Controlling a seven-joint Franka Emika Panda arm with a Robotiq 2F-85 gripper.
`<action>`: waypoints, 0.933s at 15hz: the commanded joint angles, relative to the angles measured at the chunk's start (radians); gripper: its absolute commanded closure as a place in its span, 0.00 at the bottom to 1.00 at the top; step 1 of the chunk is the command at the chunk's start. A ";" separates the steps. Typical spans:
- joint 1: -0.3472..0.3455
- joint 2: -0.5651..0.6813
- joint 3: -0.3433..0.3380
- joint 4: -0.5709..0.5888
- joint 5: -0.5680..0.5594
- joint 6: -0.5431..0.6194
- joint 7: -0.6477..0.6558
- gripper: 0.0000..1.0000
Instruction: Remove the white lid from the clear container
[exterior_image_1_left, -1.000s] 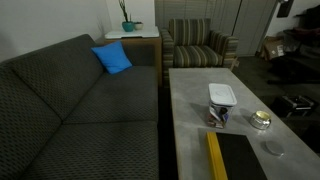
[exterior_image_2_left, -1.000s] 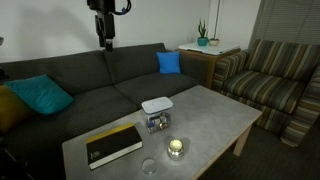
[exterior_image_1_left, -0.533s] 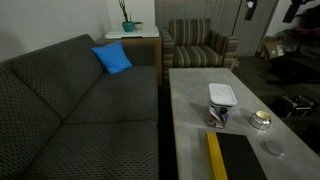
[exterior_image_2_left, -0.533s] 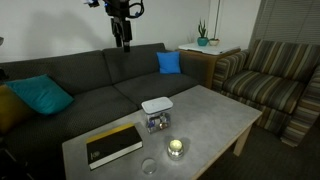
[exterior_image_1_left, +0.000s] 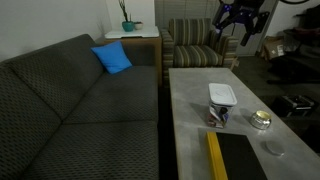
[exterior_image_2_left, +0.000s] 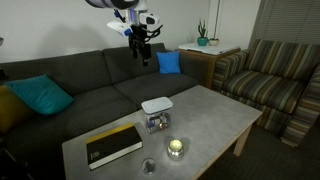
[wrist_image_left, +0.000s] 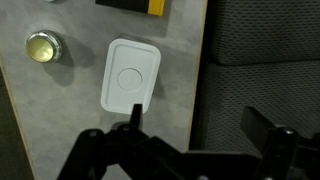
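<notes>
The white lid (exterior_image_1_left: 222, 95) sits closed on the clear container (exterior_image_1_left: 217, 116) near the middle of the grey table; both exterior views show it (exterior_image_2_left: 156, 104), with dark and multicoloured items visible through the container wall (exterior_image_2_left: 155, 123). In the wrist view the lid (wrist_image_left: 132, 75) is seen from straight above. My gripper (exterior_image_1_left: 240, 22) (exterior_image_2_left: 143, 48) hangs high in the air, open and empty, far above the lid. In the wrist view its fingers (wrist_image_left: 200, 125) straddle the table edge and the sofa seat, just beside the lid.
A small round yellowish dish (exterior_image_1_left: 261, 120) (wrist_image_left: 43, 46), a grey disc (exterior_image_1_left: 273, 148) and a black book with a yellow edge (exterior_image_2_left: 112, 143) lie on the table (exterior_image_2_left: 215, 115). A dark sofa (exterior_image_1_left: 80, 110) runs beside it, and a striped armchair (exterior_image_1_left: 198, 45) stands at the table's end.
The arm has swung across above the sofa toward the table and come lower; it has entered the exterior view where it was out of frame. Lid and container have not moved.
</notes>
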 joint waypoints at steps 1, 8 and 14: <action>0.018 0.006 -0.020 0.005 0.019 -0.004 -0.011 0.00; 0.031 0.015 -0.024 0.006 0.006 0.062 -0.021 0.00; 0.122 0.146 -0.168 0.140 -0.179 0.209 -0.017 0.00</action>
